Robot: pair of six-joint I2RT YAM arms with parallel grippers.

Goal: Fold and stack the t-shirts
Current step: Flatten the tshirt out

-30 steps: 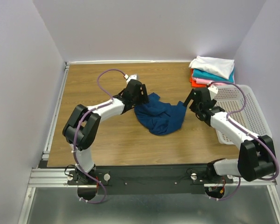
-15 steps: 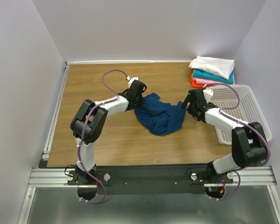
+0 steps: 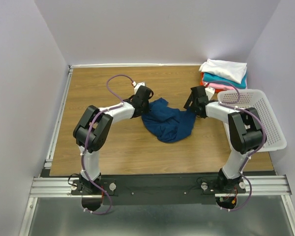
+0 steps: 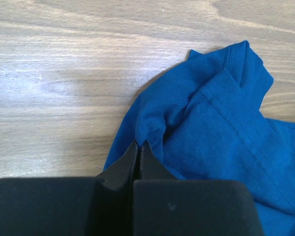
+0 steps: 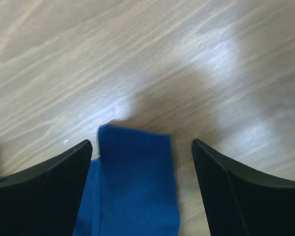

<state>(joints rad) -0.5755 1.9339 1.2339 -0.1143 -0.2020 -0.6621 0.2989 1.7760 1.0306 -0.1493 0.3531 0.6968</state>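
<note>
A crumpled navy blue t-shirt [image 3: 167, 123] lies in a heap mid-table. My left gripper [image 3: 143, 109] is at its left edge, shut on a pinched fold of the blue cloth [image 4: 150, 129], with the tips [image 4: 139, 145] together. My right gripper [image 3: 192, 109] is at the shirt's right edge, open, its fingers [image 5: 206, 162] straddling a flat blue strip of the shirt [image 5: 135, 182] that lies on the wood between them. A folded stack of t-shirts [image 3: 223, 73], white on top, then teal, pink and orange-red, sits at the back right corner.
A white perforated basket [image 3: 258, 118] stands along the right side, right behind my right arm. The wooden table [image 3: 109, 144] has a metal rail on its left edge and walls close on three sides.
My left gripper has closed on the shirt's left edge. My right arm swung its gripper in toward the shirt's right edge, its elbow moving toward the back of the table.
</note>
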